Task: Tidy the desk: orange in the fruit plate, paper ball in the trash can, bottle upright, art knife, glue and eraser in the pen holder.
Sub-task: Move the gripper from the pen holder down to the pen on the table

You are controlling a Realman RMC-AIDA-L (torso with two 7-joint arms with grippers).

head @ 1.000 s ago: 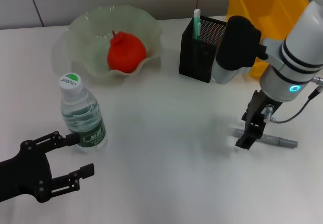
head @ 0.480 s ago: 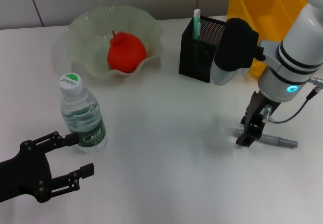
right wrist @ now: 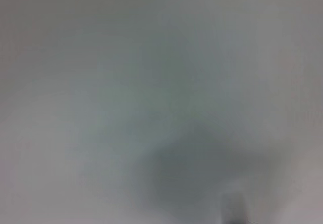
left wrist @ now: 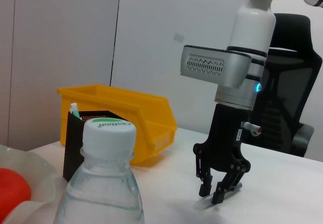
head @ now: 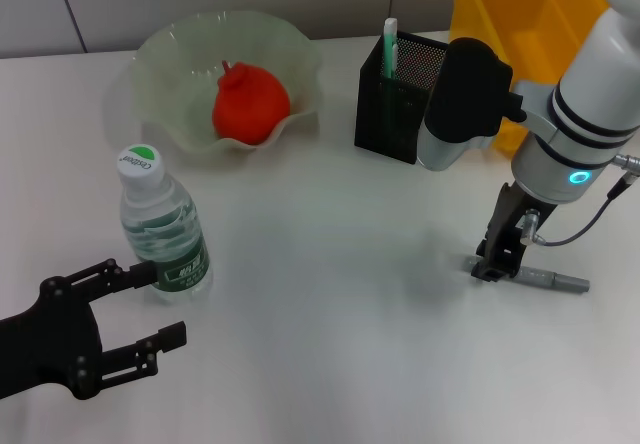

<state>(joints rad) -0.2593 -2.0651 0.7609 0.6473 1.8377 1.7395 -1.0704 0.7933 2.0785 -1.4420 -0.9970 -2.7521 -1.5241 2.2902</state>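
Observation:
The grey art knife (head: 548, 280) lies flat on the white table at the right. My right gripper (head: 494, 266) points down at its left end, fingers a little apart on either side of it; the left wrist view shows this gripper (left wrist: 212, 193) too, low over the knife (left wrist: 228, 192). The bottle (head: 162, 226) stands upright at the left. My left gripper (head: 125, 314) is open and empty just in front of it. The orange (head: 250, 103) sits in the fruit plate (head: 170, 54). The black mesh pen holder (head: 398, 89) holds a green-and-white stick (head: 390, 44). Paper ball and eraser are not in view.
A yellow bin (head: 525, 19) stands at the back right behind the pen holder and the right arm. The right wrist view shows only blurred grey table surface. The bottle cap (left wrist: 108, 128) fills the near part of the left wrist view.
My right gripper has partly closed over the knife's left end. The left arm, bottle, orange and pen holder have not moved.

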